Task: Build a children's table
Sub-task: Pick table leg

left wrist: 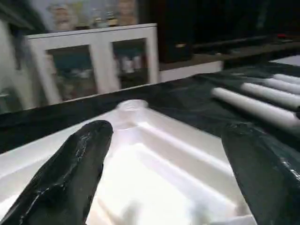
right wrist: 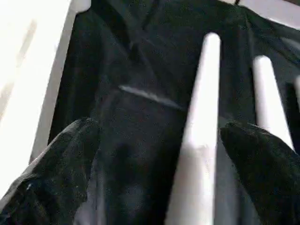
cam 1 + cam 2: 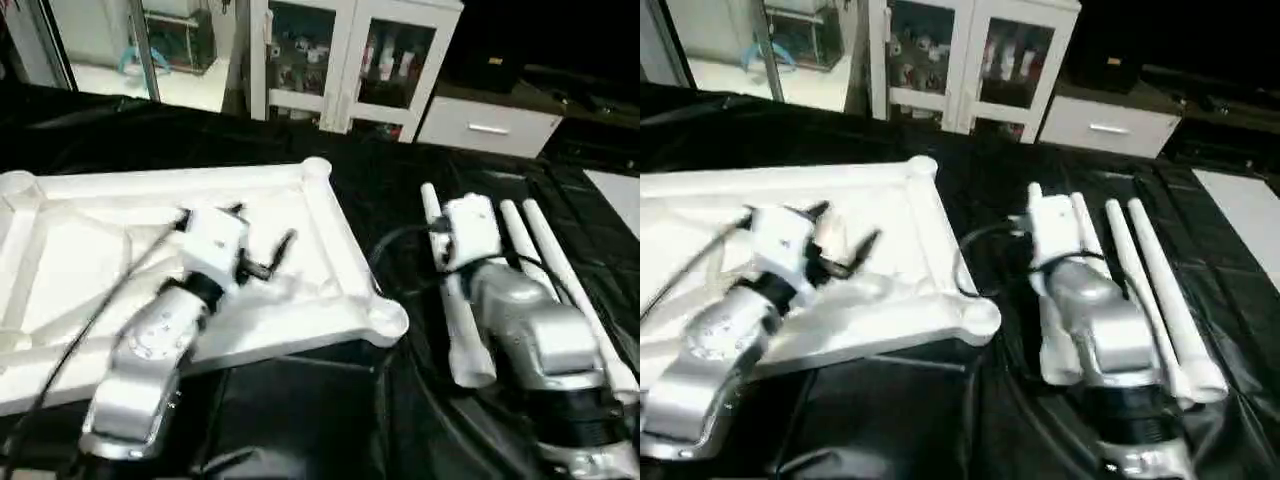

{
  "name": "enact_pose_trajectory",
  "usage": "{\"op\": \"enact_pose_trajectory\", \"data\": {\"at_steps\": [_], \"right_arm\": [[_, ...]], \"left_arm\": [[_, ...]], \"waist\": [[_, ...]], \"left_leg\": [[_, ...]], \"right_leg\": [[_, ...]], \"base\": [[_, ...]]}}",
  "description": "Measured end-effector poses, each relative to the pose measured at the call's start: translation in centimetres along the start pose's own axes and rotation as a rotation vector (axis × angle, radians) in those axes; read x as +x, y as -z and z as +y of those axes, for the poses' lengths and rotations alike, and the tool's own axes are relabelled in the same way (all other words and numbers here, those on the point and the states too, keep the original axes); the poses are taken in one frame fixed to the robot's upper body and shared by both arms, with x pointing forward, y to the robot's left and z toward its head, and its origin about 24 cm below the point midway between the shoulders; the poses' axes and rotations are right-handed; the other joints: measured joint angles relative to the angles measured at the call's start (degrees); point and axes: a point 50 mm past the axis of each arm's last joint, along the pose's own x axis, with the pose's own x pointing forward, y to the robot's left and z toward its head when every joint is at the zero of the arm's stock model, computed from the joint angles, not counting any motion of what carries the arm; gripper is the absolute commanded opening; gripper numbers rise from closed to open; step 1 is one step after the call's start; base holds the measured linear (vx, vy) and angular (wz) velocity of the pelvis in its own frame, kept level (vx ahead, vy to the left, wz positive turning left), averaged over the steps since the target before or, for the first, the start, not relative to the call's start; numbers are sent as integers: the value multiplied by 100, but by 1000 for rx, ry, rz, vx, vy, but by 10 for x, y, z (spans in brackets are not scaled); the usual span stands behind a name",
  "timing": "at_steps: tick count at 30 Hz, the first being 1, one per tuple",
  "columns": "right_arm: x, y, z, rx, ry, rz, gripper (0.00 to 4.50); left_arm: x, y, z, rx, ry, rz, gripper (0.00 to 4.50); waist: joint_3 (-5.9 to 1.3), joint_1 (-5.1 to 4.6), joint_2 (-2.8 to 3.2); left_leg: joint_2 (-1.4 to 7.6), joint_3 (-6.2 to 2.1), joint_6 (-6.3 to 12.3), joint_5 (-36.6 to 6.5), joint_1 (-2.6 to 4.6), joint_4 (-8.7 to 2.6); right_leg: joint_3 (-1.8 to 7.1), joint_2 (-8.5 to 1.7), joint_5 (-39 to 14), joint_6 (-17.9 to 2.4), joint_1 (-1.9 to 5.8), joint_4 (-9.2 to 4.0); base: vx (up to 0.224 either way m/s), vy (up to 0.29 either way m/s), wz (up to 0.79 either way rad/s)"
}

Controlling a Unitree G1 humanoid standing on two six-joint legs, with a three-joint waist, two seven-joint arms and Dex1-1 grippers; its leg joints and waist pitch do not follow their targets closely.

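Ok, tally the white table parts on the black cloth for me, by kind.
Top: 1
Legs: 4, lying side by side; one mostly hidden under the right arm, so that count is less sure
Total: 5

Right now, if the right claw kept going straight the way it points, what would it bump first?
Probably a white leg. The open right claw points down at the legs on the black sheet, and that leg lies between its fingers, though how near is unclear.
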Motion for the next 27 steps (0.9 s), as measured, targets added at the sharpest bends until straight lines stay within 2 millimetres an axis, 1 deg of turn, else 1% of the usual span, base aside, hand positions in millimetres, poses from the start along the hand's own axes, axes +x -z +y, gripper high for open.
{"op": "enact_pose_trajectory", "data": {"at_steps": [2,3,5,7,11,14,18,20,21,22,23,24,27], "right_arm": [[-3,3,-4,-11,15,53,450],[-5,4,-7,-19,25,83,450],[-8,9,-10,-12,31,158,450],[-8,14,-10,5,27,213,450],[-7,16,-15,65,8,277,450],[-1,25,-19,115,2,338,450],[4,39,-22,178,-7,407,450],[6,46,-21,211,-24,437,450],[7,49,-21,226,-33,448,433],[7,51,-22,239,-38,456,433],[7,51,-23,246,-34,454,406],[7,52,-24,252,-32,455,406],[7,53,-25,263,-34,456,386]], "left_arm": [[0,0,0,9,9,3,427],[0,-1,1,17,17,4,427],[0,-1,0,25,55,7,427],[1,-2,-3,36,91,5,427],[6,-14,-12,66,217,-29,427],[5,-24,-24,80,351,-55,427],[0,-25,-38,85,501,-36,427],[-3,-25,-42,90,568,-14,427],[-7,-25,-44,98,607,3,430],[-10,-24,-45,113,646,26,430],[-13,-23,-46,113,674,46,432],[-14,-23,-46,109,687,55,432],[-16,-23,-46,109,700,65,432]], "waist": [[12,-25,-3],[18,-22,-14],[29,-10,-33],[34,-2,-42],[38,-4,-43],[34,1,-48],[34,3,-48],[33,3,-47],[32,6,-46],[32,2,-46],[31,-1,-47],[31,4,-51],[29,5,-55]], "left_leg": [[17,59,15,-9,69,-23],[18,94,23,-14,106,-41],[20,150,22,-14,148,-81],[23,167,22,-13,147,-84],[21,199,18,-11,147,-73],[21,222,18,-11,146,-61],[33,238,16,-8,130,-63],[39,243,19,15,95,-69],[43,245,69,62,75,-80],[50,245,67,79,63,-78],[50,246,41,97,59,-76],[50,249,42,96,56,-76],[50,263,49,91,59,-73]], "right_leg": [[2,-18,13,0,45,0],[-2,-46,11,12,54,12],[-18,-93,21,39,50,10],[-62,-132,38,52,36,10],[-58,-158,63,60,25,6],[-47,-167,85,65,21,5],[-46,-164,107,44,-6,8],[-45,-158,110,26,-49,14],[-49,-152,108,24,-69,18],[-49,-145,107,22,-81,16],[-46,-144,105,21,-81,13],[-46,-144,105,21,-81,7],[-42,-151,105,22,-79,5]], "base": [[-81,1,1],[-79,-2,1],[-73,3,-8],[-68,8,-9],[0,0,0],[0,0,0],[0,0,0],[0,0,0],[0,0,0],[0,0,0],[0,0,0],[0,0,0],[0,0,0]]}}
